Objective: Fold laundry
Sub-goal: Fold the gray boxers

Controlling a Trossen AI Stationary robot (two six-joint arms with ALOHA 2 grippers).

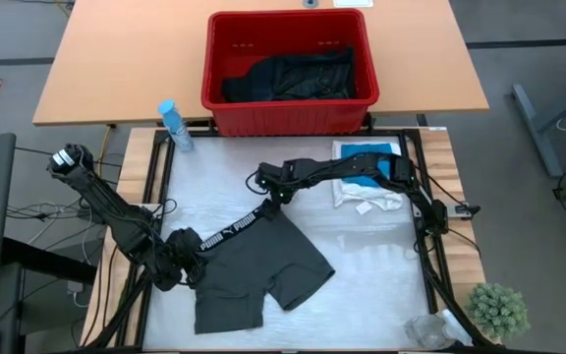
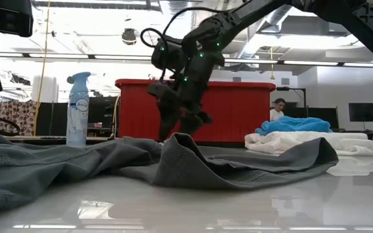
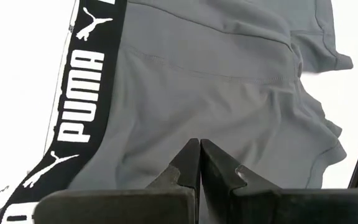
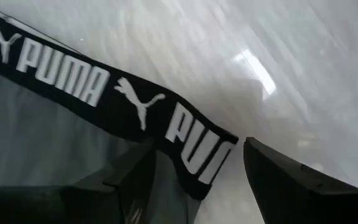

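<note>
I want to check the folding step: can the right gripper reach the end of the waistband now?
Probably yes: the right gripper hangs open right over the waistband end of the grey shorts, nothing between.

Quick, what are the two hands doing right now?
Left hand: shut, over the dark grey fabric shorts.
Right hand: open, straddling their black waistband.

Dark grey boxer briefs (image 1: pixel 263 265) with black waistband (image 1: pixel 232 228) lettered white, red slotted basket (image 1: pixel 226 108) holding black garments (image 1: pixel 293 77), teal cloth (image 1: pixel 367 155) on white folded garment (image 1: pixel 367 195), pale blue spray bottle (image 1: pixel 174 126), green plant (image 1: pixel 499 310).
</note>
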